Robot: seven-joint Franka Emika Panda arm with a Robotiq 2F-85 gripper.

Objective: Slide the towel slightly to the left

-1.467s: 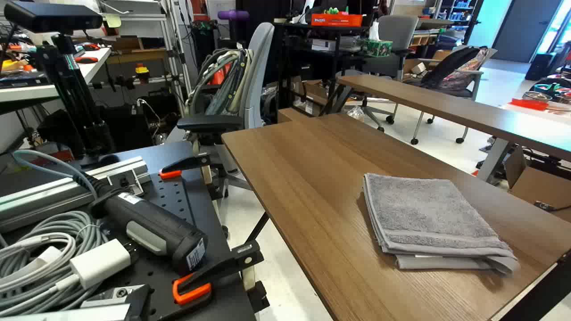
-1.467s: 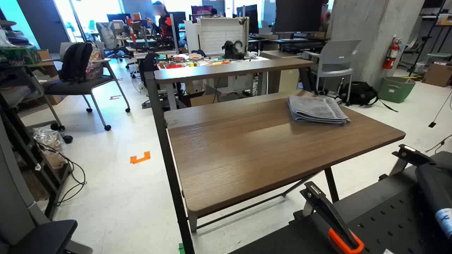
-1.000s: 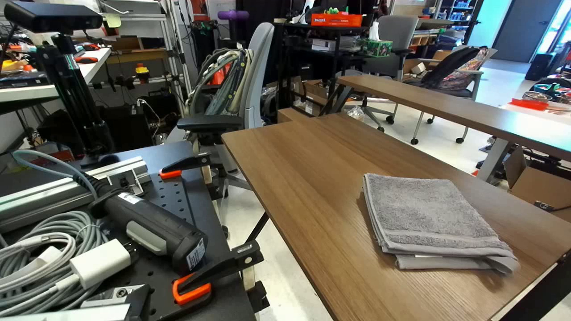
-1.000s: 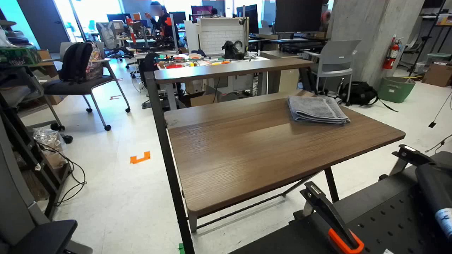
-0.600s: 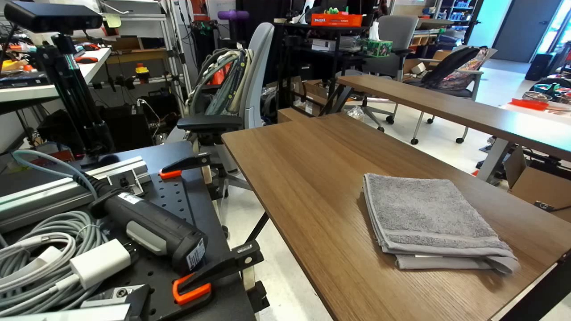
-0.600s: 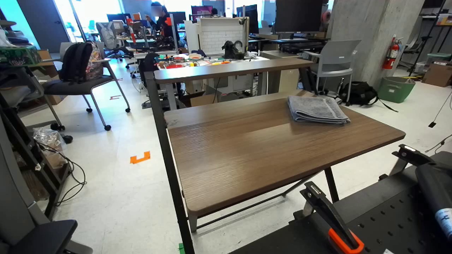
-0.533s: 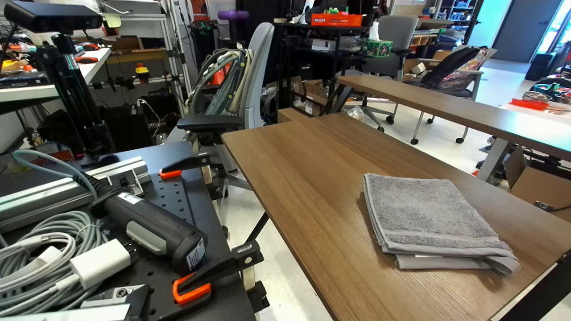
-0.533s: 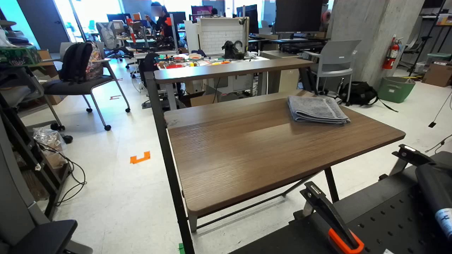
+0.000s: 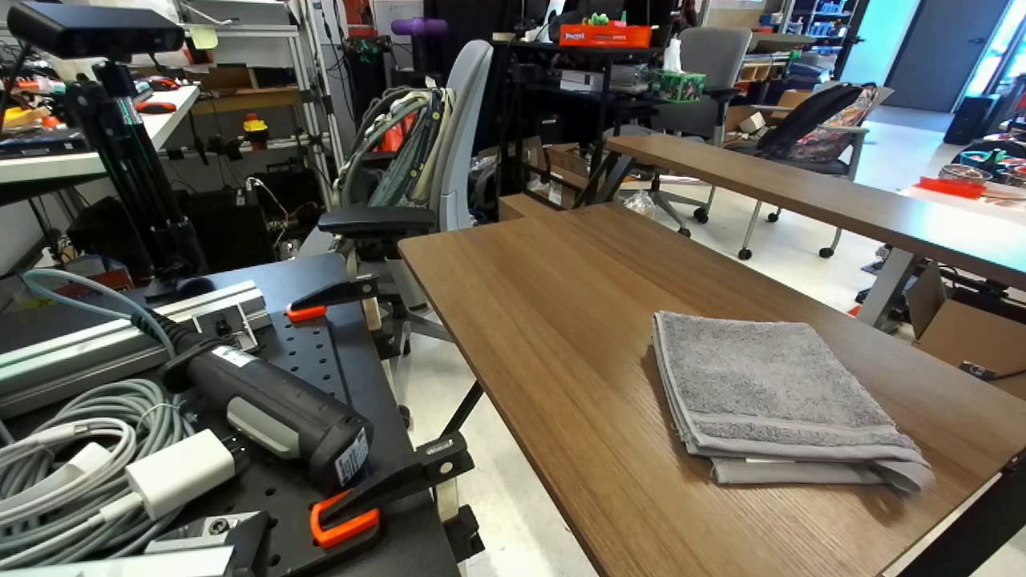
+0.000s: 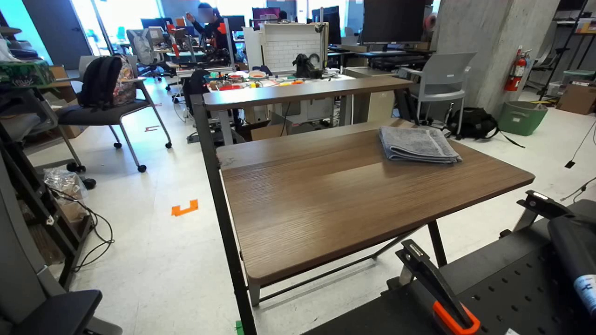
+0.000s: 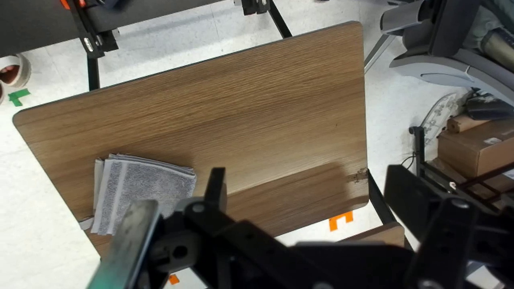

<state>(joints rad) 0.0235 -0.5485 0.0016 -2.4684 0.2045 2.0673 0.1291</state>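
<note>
A folded grey towel (image 9: 777, 381) lies flat on the brown wooden table (image 9: 553, 320) in an exterior view. It also shows near the table's far edge in an exterior view (image 10: 419, 143). In the wrist view the towel (image 11: 148, 182) lies at the lower left of the table, partly hidden behind the gripper's left side. My gripper (image 11: 306, 172) is wide open, with its fingers well apart and nothing between them. It is high above the table, and the towel lies to the left of the fingers in this view. The gripper is out of view in both exterior views.
A narrow brown shelf (image 10: 307, 93) runs raised along one side of the table. A black perforated bench (image 9: 321, 377) with orange-handled clamps (image 9: 345, 521) and a black handheld tool (image 9: 272, 409) stands beside the table. A grey office chair (image 9: 457, 144) stands near one table end.
The towel and table have not moved in the exterior views. Only a person in the far background moves an arm. The robot does not appear in the earlier frames.
</note>
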